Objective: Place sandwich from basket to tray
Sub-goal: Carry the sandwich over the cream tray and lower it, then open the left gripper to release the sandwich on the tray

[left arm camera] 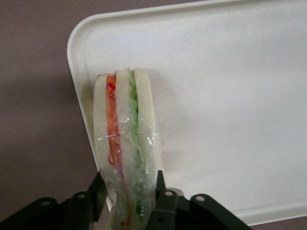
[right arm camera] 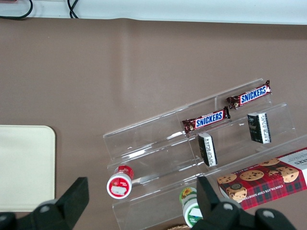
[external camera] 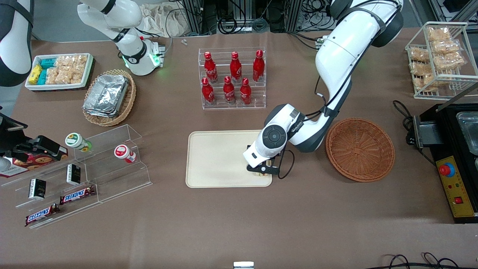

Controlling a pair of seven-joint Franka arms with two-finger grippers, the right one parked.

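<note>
Cream-beige plastic is what matters here: the tray [external camera: 220,158] sits mid-table, and the gripper [external camera: 262,171] is down low over its near corner, the one on the working arm's side. The fingers [left arm camera: 159,189] are clamped on the sandwich [left arm camera: 125,139], pinching the wrapped wedge across its bread faces, with the orange-red and green filling stripes showing through the clear wrap. From the wrist camera the sandwich lies right along the tray's rim, looks like it's touching or just about touching the tray floor, though I can't say for sure it's fully resting. So I'd call this the set-down step, nearly done. To do it well: ease straight down until the wedge sits flat, make sure it's inside the rim and not perched on it, then open the fingers gently and lift straight up so the wrap doesn't snag and drag it off the edge. Nudging a bit toward the tray's middle first wouldn't hurt, since it's really close to that corner. Pose-wise, the forearm reaches in from the basket's direction with the wrist bent down over the tray. Just beside the tray, toward the working arm's end, the reddish-brown basket [external camera: 360,149] has nothing in it.
</note>
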